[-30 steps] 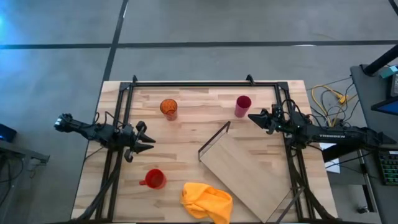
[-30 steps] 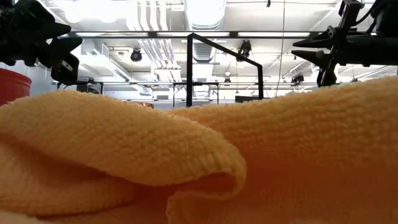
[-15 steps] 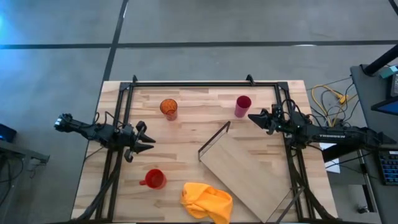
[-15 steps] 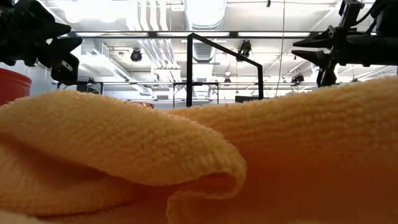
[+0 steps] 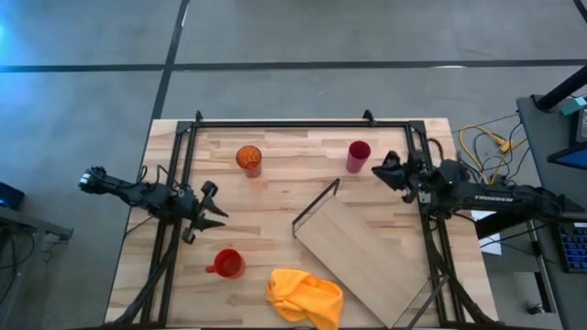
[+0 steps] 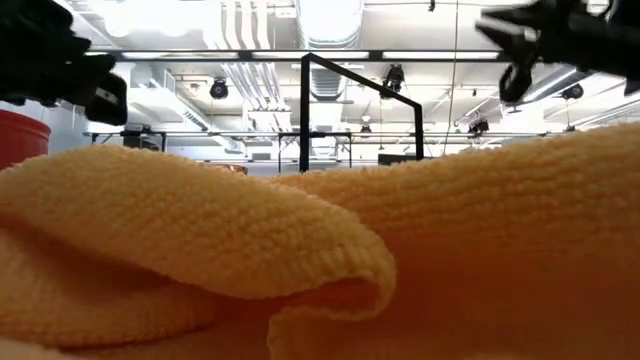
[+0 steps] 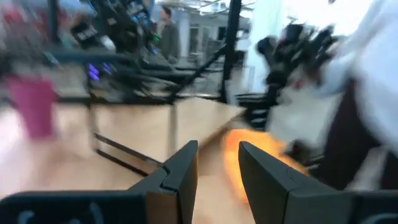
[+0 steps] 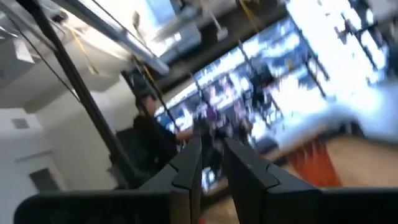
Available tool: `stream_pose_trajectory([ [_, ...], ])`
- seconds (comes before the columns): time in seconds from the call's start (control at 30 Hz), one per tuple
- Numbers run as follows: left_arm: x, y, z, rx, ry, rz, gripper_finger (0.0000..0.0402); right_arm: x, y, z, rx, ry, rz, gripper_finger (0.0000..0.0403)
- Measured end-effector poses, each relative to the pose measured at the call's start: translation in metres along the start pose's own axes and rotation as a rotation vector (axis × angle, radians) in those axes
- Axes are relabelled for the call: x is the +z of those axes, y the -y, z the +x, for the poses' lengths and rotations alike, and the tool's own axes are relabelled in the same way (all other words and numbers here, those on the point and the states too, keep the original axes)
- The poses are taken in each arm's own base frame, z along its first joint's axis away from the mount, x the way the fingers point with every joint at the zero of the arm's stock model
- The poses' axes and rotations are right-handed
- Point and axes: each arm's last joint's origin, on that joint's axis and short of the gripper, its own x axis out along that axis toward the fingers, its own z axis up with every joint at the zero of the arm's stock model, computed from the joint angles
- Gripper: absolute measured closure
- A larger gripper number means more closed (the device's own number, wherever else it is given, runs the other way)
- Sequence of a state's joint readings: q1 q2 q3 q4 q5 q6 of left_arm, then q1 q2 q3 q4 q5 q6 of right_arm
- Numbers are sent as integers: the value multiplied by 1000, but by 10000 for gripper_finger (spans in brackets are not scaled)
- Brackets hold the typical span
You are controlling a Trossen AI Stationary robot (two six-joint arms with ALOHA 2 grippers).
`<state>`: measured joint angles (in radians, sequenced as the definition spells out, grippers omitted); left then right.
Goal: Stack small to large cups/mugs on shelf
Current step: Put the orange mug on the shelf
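Note:
A red mug (image 5: 227, 264) stands near the front left; its side also shows in the low view (image 6: 15, 135). An orange tumbler (image 5: 249, 159) stands at the far left-centre and a magenta-pink cup (image 5: 358, 156) at the far right-centre, both upright on the tabletop. The plywood shelf (image 5: 367, 252) lies slantwise at the right-centre, its black wire end (image 5: 316, 203) toward the middle. My left gripper (image 5: 218, 213) hovers above the table, left of centre, fingers a little apart and empty. My right gripper (image 5: 378, 170) hovers just right of the pink cup, fingers a little apart and empty.
A yellow-orange cloth (image 5: 304, 295) lies crumpled at the front centre and fills most of the low view (image 6: 320, 260). A black metal frame (image 5: 293, 122) runs around the slatted tabletop. Cables (image 5: 481, 147) lie off the table's right side.
My right gripper has risen, turned about its wrist and drawn back a little toward the table's right edge. My left gripper has turned slightly and dipped toward the near edge. The cups, shelf and cloth have stayed put.

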<state>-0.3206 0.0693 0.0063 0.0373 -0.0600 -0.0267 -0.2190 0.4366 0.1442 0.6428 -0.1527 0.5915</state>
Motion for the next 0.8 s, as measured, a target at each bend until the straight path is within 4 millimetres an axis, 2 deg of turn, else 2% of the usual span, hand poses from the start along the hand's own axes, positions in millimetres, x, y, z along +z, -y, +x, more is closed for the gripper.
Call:
stream_pose_trajectory([
  [0.1, 0, 0, 0, 2, -1, 164, 299, 23, -13, 9, 14, 70, -141, 339],
  [0.2, 0, 0, 0, 3, -1, 243, 299, 43, -24, 19, 0, 117, -264, 339],
  [0.37, 12, -3, -1, 112, 97, 170, 299, 66, -34, 38, -73, 83, -259, 339],
  [0.47, 38, -6, -7, 236, 176, -15, 299, 72, -36, 50, -113, 5, -222, 339],
  [0.53, 56, -6, -13, 230, 167, -67, 299, 73, -34, 60, -145, -53, -178, 339],
  [0.63, 79, -3, -18, 133, 15, -78, 299, 71, -31, 75, -187, -129, -160, 339],
  [0.8, 124, 1, -19, 83, -275, -330, 299, 68, -24, 100, -223, -190, -114, 339],
])
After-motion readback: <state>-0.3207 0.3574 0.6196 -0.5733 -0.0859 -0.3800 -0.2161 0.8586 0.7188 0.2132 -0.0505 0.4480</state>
